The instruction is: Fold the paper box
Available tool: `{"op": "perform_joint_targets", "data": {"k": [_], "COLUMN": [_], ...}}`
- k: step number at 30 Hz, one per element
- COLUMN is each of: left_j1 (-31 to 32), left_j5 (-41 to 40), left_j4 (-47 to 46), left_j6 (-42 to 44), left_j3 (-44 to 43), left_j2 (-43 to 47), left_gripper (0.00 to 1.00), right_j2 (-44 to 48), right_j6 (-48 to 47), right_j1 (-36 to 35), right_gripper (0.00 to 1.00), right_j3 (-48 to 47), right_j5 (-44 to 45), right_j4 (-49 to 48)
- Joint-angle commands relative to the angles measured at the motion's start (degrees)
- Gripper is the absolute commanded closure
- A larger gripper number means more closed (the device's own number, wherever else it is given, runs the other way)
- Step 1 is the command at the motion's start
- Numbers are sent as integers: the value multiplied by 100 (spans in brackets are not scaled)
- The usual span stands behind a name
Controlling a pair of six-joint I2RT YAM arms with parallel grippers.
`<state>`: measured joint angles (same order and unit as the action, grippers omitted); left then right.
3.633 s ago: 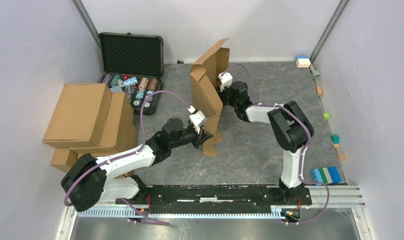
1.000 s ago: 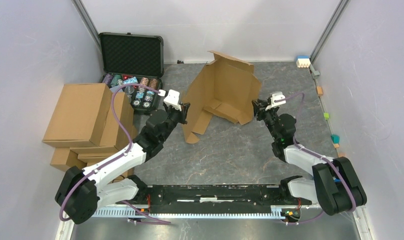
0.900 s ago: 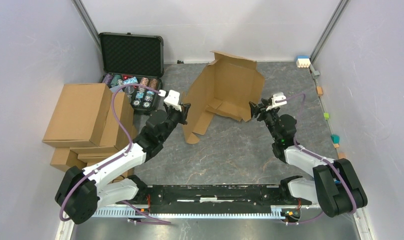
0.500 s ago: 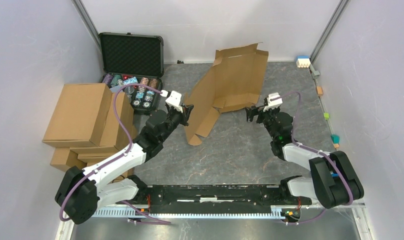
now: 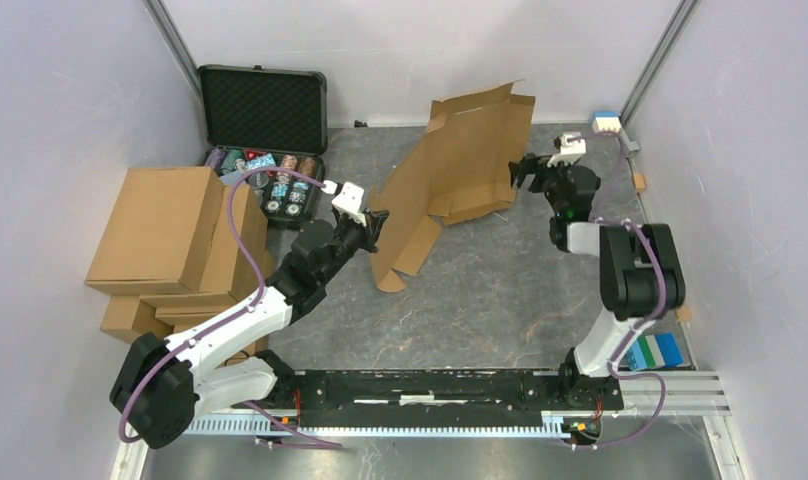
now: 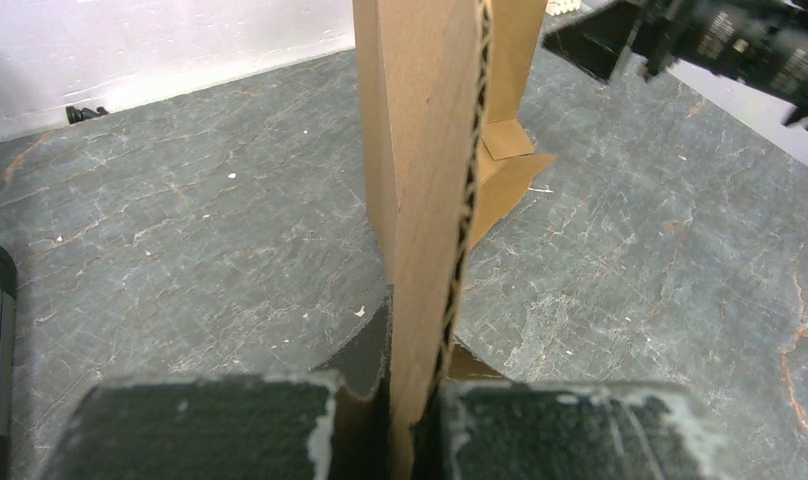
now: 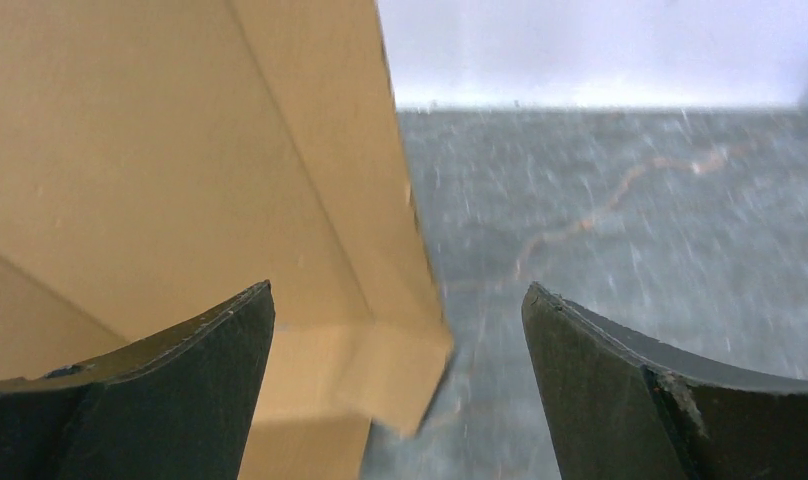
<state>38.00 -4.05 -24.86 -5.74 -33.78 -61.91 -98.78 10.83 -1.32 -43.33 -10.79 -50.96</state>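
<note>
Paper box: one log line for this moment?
left gripper: shut on paper box | right gripper: open by its edge | fold: not done

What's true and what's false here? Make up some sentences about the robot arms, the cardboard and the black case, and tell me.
The left gripper is shut on the paper box. True.
The right gripper is pinching the paper box. False: its jaws stand wide open at the box's right edge.
The black case is closed. False: it stands open.
The ready-made cartons are piled at the left side of the table. True.
</note>
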Motion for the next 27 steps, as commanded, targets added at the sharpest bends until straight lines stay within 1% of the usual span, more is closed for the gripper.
{"op": "perform_joint_targets", "data": {"k": [1,2,4,5,6,7,8,10,11,13,14,15,17,19,21,23,25,27], "left_j1": [33,32,41,46,49,50,57,59,65,68,73,67,70,68,73,81,88,94], "left_j5": [129,132,157,165,188,209,219,212,197,150,130,128,124,139,168,268,379,584], "left_j4": [-101,-81,-50,-27,-7,19,38,69,78,79,78,74,62,68,72,54,30,-7], "left_j6": [178,176,170,153,147,135,128,126,118,117,117,117,124,117,110,87,73,64], "left_j3": [-47,-55,-77,-100,-119,-140,-157,-168,-172,-152,-151,-146,-129,-124,-125,-127,-137,-131], "left_j2": [88,91,86,81,70,74,72,73,87,92,97,98,104,128,154,155,131,88], "left_gripper": [98,98,98,98,98,98,98,98,98,98,98,98,98,98,98,98,98,98], "right_j2": [-943,-1231,-1729,-1937,-2172,-2351,-2431,-2404,-2286,-1846,-1522,-1180,-506,236,1066,1702,2196,2428], "right_j6": [89,136,276,329,423,549,679,838,844,828,778,686,413,54,-289,-294,-57,147], "right_j1": [97,252,278,275,276,277,277,276,273,256,233,189,13,-226,-535,-855,-1081,-1189], "right_gripper": [2,2,2,2,4,7,15,42,57,83,93,100,100,100,100,100,100,100], "right_j3": [-1321,-1637,-2162,-2425,-2706,-2846,-2871,-2753,-2619,-2076,-1688,-1320,-631,67,692,1178,1609,1917], "right_j5": [-1045,-1358,-1929,-2178,-2491,-2750,-2949,-3095,-3090,-2933,-2801,-2677,-2331,-1750,-866,-85,602,908], "right_j4": [-757,-885,-1228,-1238,-1230,-1345,-1578,-1846,-1843,-2050,-2145,-2184,-2030,-1560,-997,-460,26,353]}}
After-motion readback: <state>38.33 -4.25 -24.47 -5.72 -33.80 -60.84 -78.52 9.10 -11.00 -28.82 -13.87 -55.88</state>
